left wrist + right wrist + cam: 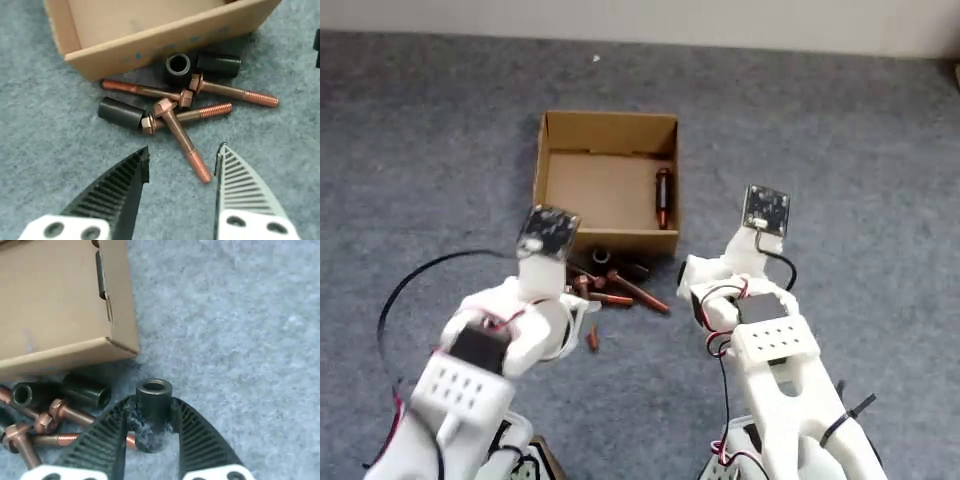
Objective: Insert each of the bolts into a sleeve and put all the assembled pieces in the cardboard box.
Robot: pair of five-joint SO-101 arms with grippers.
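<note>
Sleeve stands upright, gripped by the right tool; the open left tool hangs over a bolt, threads toward it.

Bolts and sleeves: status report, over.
Left gripper open over loose bolts, crossed in a pile. Right gripper shut on upright sleeve. One assembled piece in cardboard box.

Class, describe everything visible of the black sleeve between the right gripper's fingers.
The sleeve is a short, dark, matte tube, metal by its look, with an open round bore at its upper end. It stands upright, clamped on both sides by the right gripper's ribbed fingers, near the cardboard box's corner, over grey carpet.
</note>
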